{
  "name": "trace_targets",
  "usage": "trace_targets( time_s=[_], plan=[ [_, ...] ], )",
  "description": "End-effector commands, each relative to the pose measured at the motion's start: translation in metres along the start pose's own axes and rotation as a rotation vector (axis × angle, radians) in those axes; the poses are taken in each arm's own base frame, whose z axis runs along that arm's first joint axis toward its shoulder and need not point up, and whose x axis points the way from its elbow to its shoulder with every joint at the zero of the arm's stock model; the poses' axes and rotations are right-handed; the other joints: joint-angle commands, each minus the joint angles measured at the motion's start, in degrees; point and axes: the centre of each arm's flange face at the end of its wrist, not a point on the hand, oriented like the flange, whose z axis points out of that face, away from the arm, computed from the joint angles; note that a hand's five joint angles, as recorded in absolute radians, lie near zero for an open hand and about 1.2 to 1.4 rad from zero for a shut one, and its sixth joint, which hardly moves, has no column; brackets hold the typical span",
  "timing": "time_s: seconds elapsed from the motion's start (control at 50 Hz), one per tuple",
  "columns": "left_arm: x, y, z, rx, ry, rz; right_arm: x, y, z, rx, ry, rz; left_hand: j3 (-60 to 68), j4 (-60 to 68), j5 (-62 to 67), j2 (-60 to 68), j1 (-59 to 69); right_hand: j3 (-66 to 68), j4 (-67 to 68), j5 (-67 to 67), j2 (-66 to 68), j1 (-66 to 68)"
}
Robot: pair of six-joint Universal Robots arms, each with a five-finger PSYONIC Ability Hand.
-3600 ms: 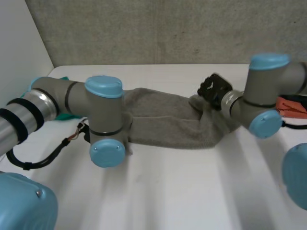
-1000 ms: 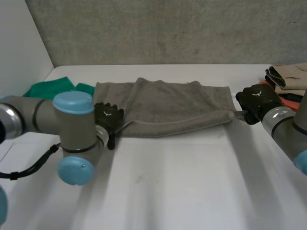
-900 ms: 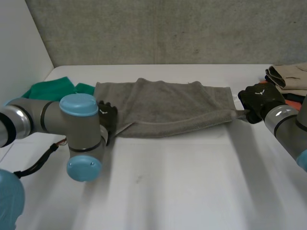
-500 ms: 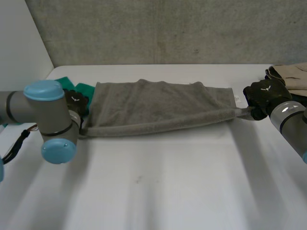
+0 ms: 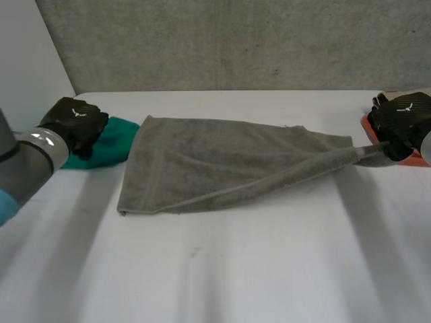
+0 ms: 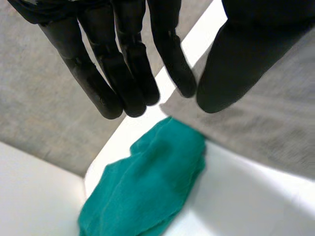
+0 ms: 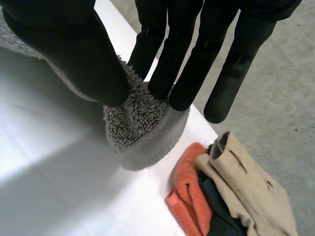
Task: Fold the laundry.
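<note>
Grey towel (image 5: pixel 215 165) flat on the white table (image 5: pixel 236 269), its long axis running from hand to hand. The right hand (image 5: pixel 397 121) pinches one corner between thumb and fingers, drawing that end to a taut point beside the stack of folded clothes (image 7: pixel 231 196). The left hand (image 5: pixel 75 124), fingers straight and holding nothing, hovers over the green cloth (image 5: pixel 111 145), just beyond the towel's free short edge and nearer to it. Bare tabletop below both hands leaves room to fold.

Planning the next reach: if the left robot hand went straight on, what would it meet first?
Probably the green cloth lying just beyond the fingertips of the left robot hand, though depth is unclear.
</note>
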Motion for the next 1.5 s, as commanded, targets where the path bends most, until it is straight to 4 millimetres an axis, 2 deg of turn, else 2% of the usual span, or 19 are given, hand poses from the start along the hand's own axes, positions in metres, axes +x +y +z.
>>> trace_targets(
  time_s=[0.02, 0.22, 0.54, 0.6, 0.62, 0.64, 0.74, 0.82, 0.88, 0.9, 1.0, 1.06, 1.1, 1.24, 1.34, 1.4, 1.42, 1.48, 1.5],
  plan=[
    [0.04, 0.033, -0.002, -0.116, 0.166, -0.081, -0.015, 0.007, 0.007, -0.034, -0.066, 0.012, -24.71, -24.81, -24.46, -24.96, -23.19, 11.97, 11.47, 13.03, 12.77, 16.92],
    [0.074, 0.07, 0.028, -0.18, 0.161, -0.059, -0.004, 0.025, 0.035, -0.062, 0.038, 0.056, -22.02, -22.12, -21.77, -22.27, -20.5, 11.97, 11.47, 13.03, 12.77, 16.92],
    [0.082, 0.075, 0.051, -0.158, 0.172, -0.058, -0.013, 0.037, 0.041, -0.077, 0.025, 0.057, -19.83, -19.93, -19.58, -20.08, -18.31, 11.97, 11.47, 13.03, 12.77, 16.92],
    [0.083, 0.074, 0.054, -0.15, 0.17, -0.053, -0.014, 0.037, 0.041, -0.074, 0.023, 0.056, -6.27, -6.37, -6.02, -6.52, -4.75, 11.97, 11.47, 13.03, 12.77, 16.92],
    [0.081, 0.073, 0.056, -0.14, 0.16, -0.053, -0.014, 0.037, 0.04, -0.074, 0.023, 0.055, 13.77, 13.68, 14.02, 13.53, 15.3, 11.97, 11.47, 13.03, 12.77, 16.92],
    [0.079, 0.072, 0.057, -0.134, 0.153, -0.056, -0.014, 0.037, 0.04, -0.073, 0.024, 0.055, 20.97, 20.87, 21.22, 20.72, 22.49, 11.97, 11.47, 13.03, 12.77, 16.92],
    [0.072, 0.068, 0.059, -0.127, 0.121, -0.045, -0.013, 0.034, 0.037, -0.069, 0.025, 0.055, 21.36, 21.26, 21.61, 21.11, 22.88, 11.97, 11.47, 13.03, 12.77, 16.92],
    [0.067, 0.064, 0.045, -0.168, 0.124, -0.035, -0.011, 0.031, 0.031, -0.07, 0.013, 0.043, 21.36, 21.26, 21.61, 21.11, 22.88, 11.97, 11.47, 13.03, 12.77, 16.92],
    [0.06, 0.06, 0.024, -0.229, 0.152, -0.004, -0.015, 0.025, 0.019, -0.077, -0.048, -0.025, 21.36, 21.26, 21.61, 21.11, 22.88, 11.97, 11.47, 13.03, 12.77, 16.92],
    [0.059, 0.06, 0.006, -0.288, 0.193, 0.028, -0.018, 0.027, 0.015, -0.093, -0.082, -0.053, 21.36, 21.26, 21.61, 21.11, 22.88, 11.97, 11.47, 13.03, 12.77, 16.92],
    [0.057, 0.062, -0.044, -0.429, 0.323, 0.151, -0.03, 0.057, -0.013, -0.275, -0.331, -0.267, 21.36, 21.26, 21.61, 21.11, 22.88, 11.97, 11.47, 13.03, 12.77, 16.92],
    [0.057, 0.064, -0.06, -0.465, 0.383, 0.219, -0.024, 0.073, -0.022, -0.349, -0.435, -0.411, 21.36, 21.26, 21.61, 21.11, 22.88, 11.97, 11.47, 13.03, 12.77, 16.92],
    [0.057, 0.064, -0.058, -0.455, 0.386, 0.238, -0.018, 0.079, -0.019, -0.359, -0.435, -0.458, 21.36, 21.26, 21.61, 21.11, 22.88, 11.97, 11.47, 13.03, 12.77, 16.92],
    [0.05, 0.039, -0.017, -0.314, 0.272, 0.222, -0.011, 0.09, 0.017, -0.375, -0.27, -0.394, 21.36, 21.26, 21.61, 21.11, 22.88, 11.97, 11.47, 13.03, 12.77, 16.92],
    [0.034, -0.012, 0.027, -0.096, 0.115, 0.155, -0.017, 0.064, 0.041, -0.256, -0.181, -0.386, 21.36, 21.26, 21.61, 21.11, 22.88, 11.97, 11.47, 13.03, 12.77, 16.92],
    [0.015, -0.045, 0.043, 0.036, 0.006, 0.127, -0.005, 0.032, 0.06, -0.119, -0.055, -0.37, 21.36, 21.26, 21.61, 21.11, 22.88, 11.97, 11.47, 13.03, 12.77, 16.92],
    [-0.001, -0.072, 0.047, 0.142, -0.069, 0.103, 0.012, 0.011, 0.07, -0.025, 0.051, -0.346, 21.36, 21.26, 21.61, 21.11, 22.88, 11.97, 11.47, 13.03, 12.77, 16.92],
    [-0.029, -0.113, 0.049, 0.312, -0.197, 0.051, 0.045, -0.027, 0.078, 0.153, 0.233, -0.284, 21.36, 21.26, 21.61, 21.11, 22.88, 11.97, 11.47, 13.03, 12.77, 16.92],
    [-0.048, -0.138, 0.045, 0.432, -0.274, 0.003, 0.066, -0.054, 0.078, 0.279, 0.342, -0.23, 21.36, 21.26, 21.61, 21.11, 22.88, 11.97, 11.47, 13.03, 12.77, 16.92]
  ],
)
